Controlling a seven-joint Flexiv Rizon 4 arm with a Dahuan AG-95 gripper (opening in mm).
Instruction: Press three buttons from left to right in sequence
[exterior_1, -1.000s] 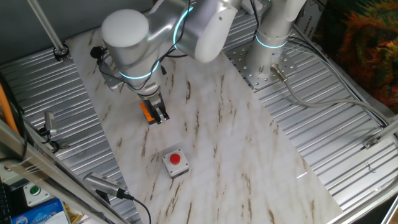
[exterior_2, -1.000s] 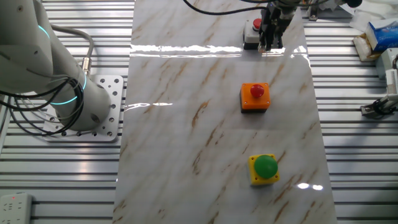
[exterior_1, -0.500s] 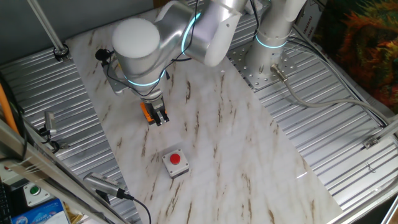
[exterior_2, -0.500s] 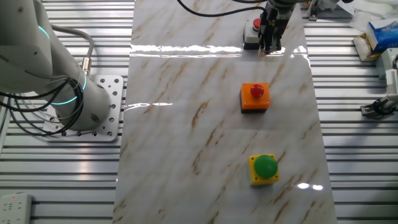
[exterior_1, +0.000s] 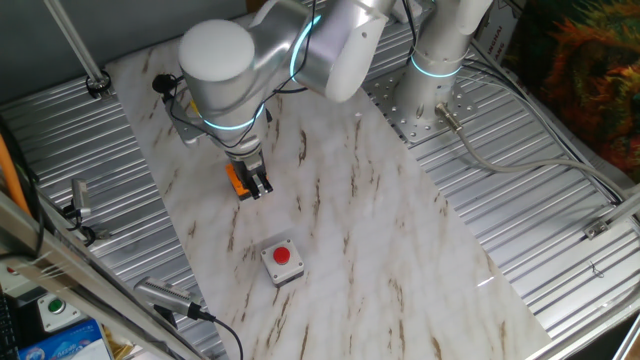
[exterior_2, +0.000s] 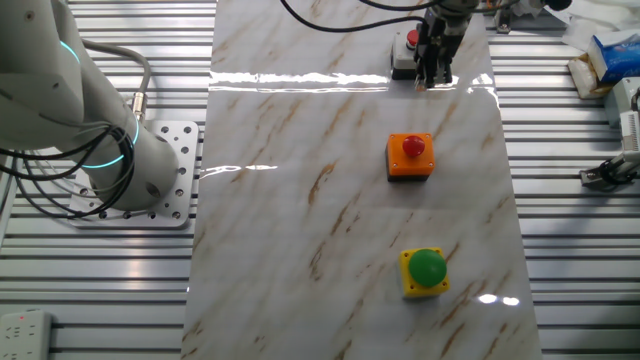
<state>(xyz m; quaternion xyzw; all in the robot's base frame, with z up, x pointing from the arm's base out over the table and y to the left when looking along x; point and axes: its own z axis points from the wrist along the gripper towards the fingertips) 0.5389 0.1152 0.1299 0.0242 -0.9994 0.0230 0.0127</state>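
Note:
Three button boxes stand in a row on the marble board (exterior_2: 300, 200). The yellow box with a green button (exterior_2: 425, 271) is nearest in the other fixed view, and the arm hides it in the one fixed view. The orange box with a red button (exterior_2: 411, 156) is in the middle and shows partly behind the fingers (exterior_1: 236, 176). The light-grey box with a red button (exterior_1: 282, 260) stands at the far end (exterior_2: 405, 50). My gripper (exterior_2: 432, 80) hangs raised between the orange and grey boxes. It holds nothing.
The arm's base (exterior_2: 110, 150) is bolted on the ribbed metal table (exterior_1: 520, 220). A white box with a green button (exterior_1: 55, 308) lies by blue packaging (exterior_1: 60, 342). Metal clamps (exterior_2: 610, 170) and cables sit at the table's sides.
The arm's wrist housing has shifted slightly to the right in the one fixed view. The gripper's tips have barely moved. The boxes have not moved.

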